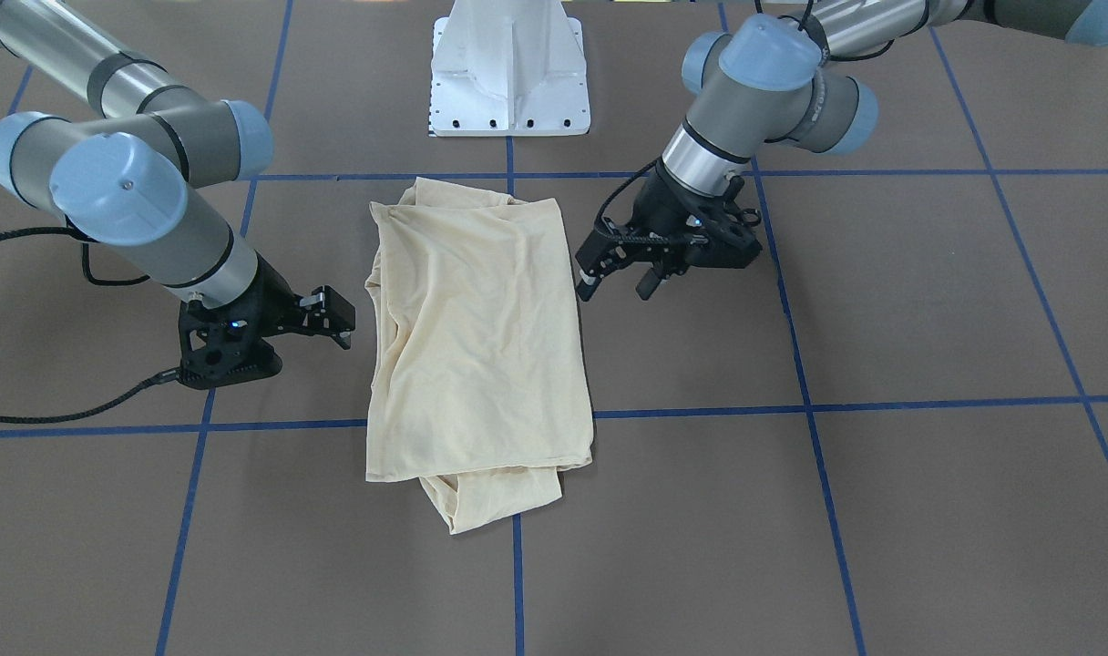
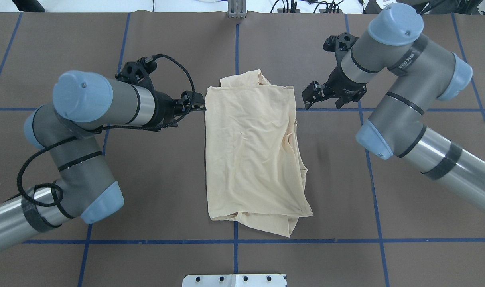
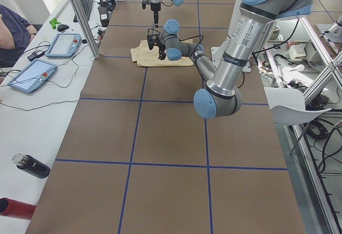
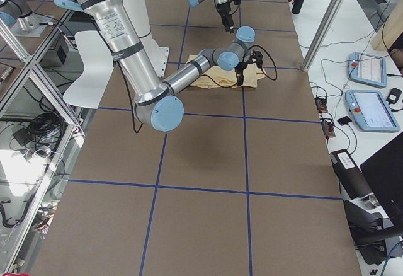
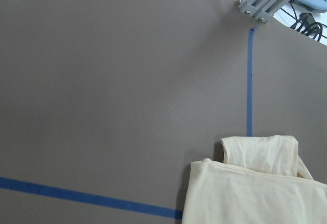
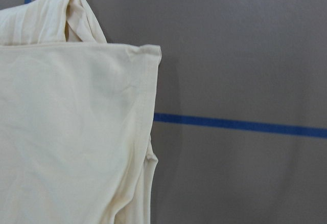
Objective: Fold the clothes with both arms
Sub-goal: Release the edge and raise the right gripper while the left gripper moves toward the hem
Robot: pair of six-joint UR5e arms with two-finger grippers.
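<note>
- Brown table (image 1: 928,301), gridded with blue tape (image 1: 700,412); white pedestal (image 1: 510,68) at the robot's edge.
- Cream shirt (image 1: 477,337), folded to a long panel at table centre, between both claws, gripped by neither.
- Spread and empty: left gripper (image 1: 616,290), just beside the shirt's edge.
- Spread and empty: right gripper (image 1: 340,319), near the opposite edge.
- Side views: white bench (image 3: 32,127) with pendants (image 3: 63,45), black bottle (image 3: 31,165), a person's sleeve (image 3: 13,33).
- Wrist views: shirt's far corners close up, an under-layer poking out.
</note>
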